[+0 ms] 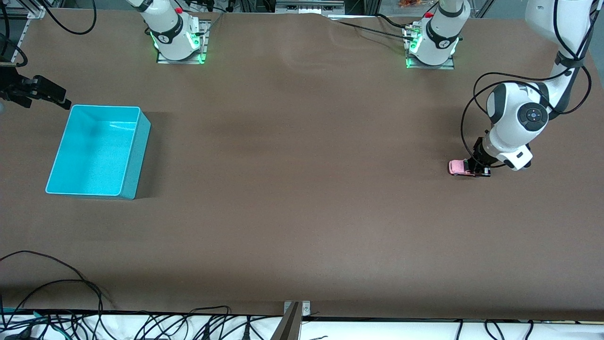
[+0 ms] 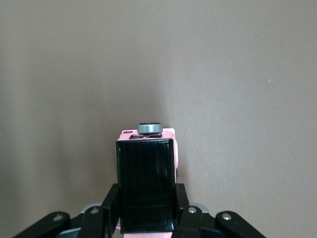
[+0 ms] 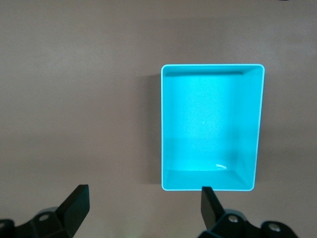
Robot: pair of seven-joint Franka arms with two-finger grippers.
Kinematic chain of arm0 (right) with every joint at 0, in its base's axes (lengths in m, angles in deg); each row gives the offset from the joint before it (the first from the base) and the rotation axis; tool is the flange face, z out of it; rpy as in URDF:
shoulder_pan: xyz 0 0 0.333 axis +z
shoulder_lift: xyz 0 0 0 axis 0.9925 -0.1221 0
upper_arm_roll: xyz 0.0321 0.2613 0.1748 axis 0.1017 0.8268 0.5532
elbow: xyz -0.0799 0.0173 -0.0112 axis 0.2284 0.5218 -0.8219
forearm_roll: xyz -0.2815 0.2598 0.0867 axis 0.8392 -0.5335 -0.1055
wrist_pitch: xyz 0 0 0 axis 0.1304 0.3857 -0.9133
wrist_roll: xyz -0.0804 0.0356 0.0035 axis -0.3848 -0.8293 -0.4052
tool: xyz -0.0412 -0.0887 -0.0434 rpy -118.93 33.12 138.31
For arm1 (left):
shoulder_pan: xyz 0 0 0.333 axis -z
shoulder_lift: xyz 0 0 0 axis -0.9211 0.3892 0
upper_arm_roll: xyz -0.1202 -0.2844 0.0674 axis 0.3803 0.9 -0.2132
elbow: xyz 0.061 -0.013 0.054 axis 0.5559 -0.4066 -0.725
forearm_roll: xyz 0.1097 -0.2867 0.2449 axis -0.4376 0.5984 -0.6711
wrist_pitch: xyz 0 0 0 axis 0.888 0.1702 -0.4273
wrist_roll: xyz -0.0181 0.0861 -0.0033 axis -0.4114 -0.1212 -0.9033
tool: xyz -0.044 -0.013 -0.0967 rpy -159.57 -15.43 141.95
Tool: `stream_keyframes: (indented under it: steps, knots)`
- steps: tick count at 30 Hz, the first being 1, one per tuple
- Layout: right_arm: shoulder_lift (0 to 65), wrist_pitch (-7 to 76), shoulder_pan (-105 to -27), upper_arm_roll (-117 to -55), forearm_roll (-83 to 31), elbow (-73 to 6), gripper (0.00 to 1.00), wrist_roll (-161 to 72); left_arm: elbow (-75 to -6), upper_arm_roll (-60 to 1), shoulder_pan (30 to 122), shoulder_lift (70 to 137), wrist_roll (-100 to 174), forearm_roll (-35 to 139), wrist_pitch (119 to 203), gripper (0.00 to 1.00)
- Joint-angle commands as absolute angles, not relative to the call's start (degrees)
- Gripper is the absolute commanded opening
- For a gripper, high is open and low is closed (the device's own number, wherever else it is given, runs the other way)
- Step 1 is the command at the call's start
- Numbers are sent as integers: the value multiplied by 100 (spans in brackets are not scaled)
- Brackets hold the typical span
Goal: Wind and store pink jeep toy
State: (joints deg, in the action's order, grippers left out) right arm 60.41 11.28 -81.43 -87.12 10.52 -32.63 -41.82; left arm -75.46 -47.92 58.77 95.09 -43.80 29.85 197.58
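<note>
Left wrist view, lower centre of the frame: your left gripper point(image 2: 147, 218) is clamped on the flanks of the small boxy pink plastic jeep toy with its glossy black roof point(image 2: 147, 186). Expect it light, rigid and slick; hold the flat sides, clear of the wheels. At the front view's right edge the toy sits on the brown table point(image 1: 302, 212). At the upper left edge, the right gripper point(image 1: 47, 94) waits with fingers apart beside the empty turquoise plastic bin point(image 1: 134, 156).

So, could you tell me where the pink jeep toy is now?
The pink jeep toy sits on the table at the left arm's end, clamped in the left tool.
</note>
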Motion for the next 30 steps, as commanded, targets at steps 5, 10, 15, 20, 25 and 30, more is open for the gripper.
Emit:
stream_keyframes:
  steps: [5, 10, 15, 20, 25, 30]
  knots:
    - [6011, 1040, -8140, -8704, 1008, -3176, 100, -4203, -7619, -4756, 5488, 9940, -4330, 2475, 20301, 6]
    - [6011, 1040, -8140, -8704, 1008, -3176, 100, -4203, -7610, -4756, 5155, 10133, -3902, 2361, 20564, 4]
    - [6019, 1040, -8149, -8704, 1008, -3176, 100, -4203, -7592, -4756, 5031, 10169, -3759, 2361, 20653, 4]
    - [6019, 1040, -8140, -8704, 1008, -3176, 100, -4203, -7583, -4756, 4873, 10204, -3496, 2360, 20688, 4]
    - [6019, 1040, -8149, -8704, 1008, -3176, 100, -4203, -7548, -4756, 4670, 10221, -3197, 2352, 20697, 4]
    - [6011, 1040, -8149, -8704, 1008, -3176, 100, -4203, -7539, -4756, 4539, 10256, -3021, 2352, 20785, 5]
